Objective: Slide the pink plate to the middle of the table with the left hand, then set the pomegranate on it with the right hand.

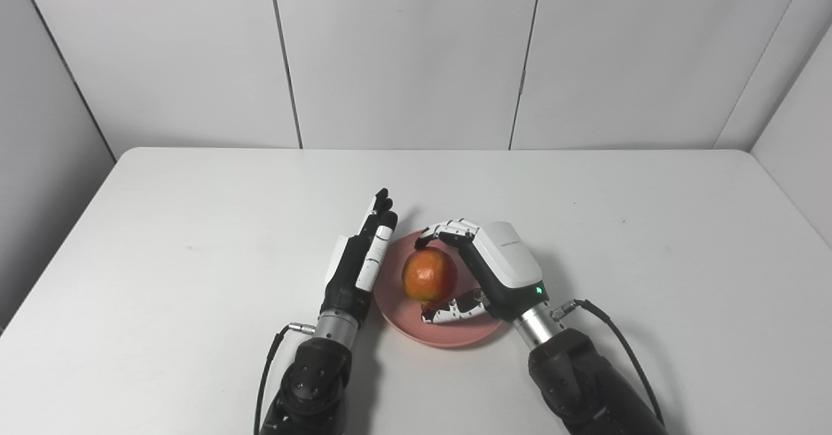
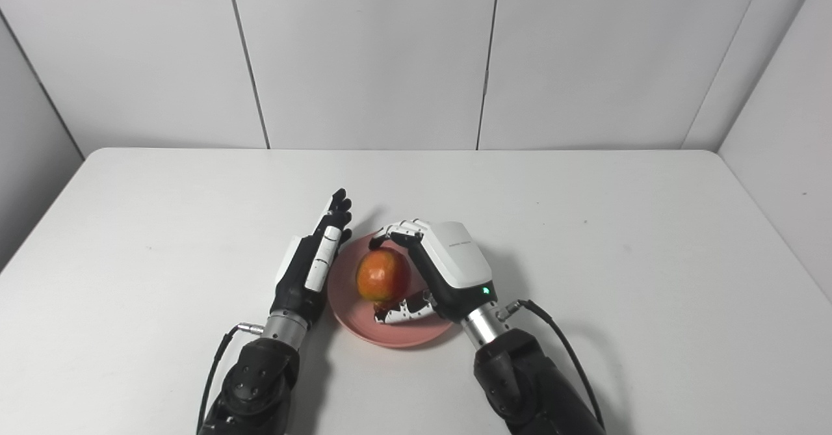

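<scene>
Left eye view: the pomegranate [image 1: 429,274], red and orange, sits just below the middle of the frame over the pink plate [image 1: 396,315], cupped by the right hand [image 1: 469,272]. Round, firm and smooth-skinned, the fruit looks moderately heavy and likely to roll if let go carelessly; a hold across its widest part, fingers over the top and thumb beneath, suits it best. That is how the right hand grasps it, fingers [image 1: 448,229] curled over the crown and thumb [image 1: 448,311] low at the near side. Whether the fruit already rests on the plate or hangs just above it cannot be told. The plate, shallow and stiff, lies flat on the white worktop [image 1: 195,240], near its centre and towards the lower edge of the frame. The left hand [image 1: 364,259] stands edge-on at the plate's left rim, fingers straight and together, holding nothing; contact with the rim cannot be confirmed. Judging by this, only the release remains.
</scene>
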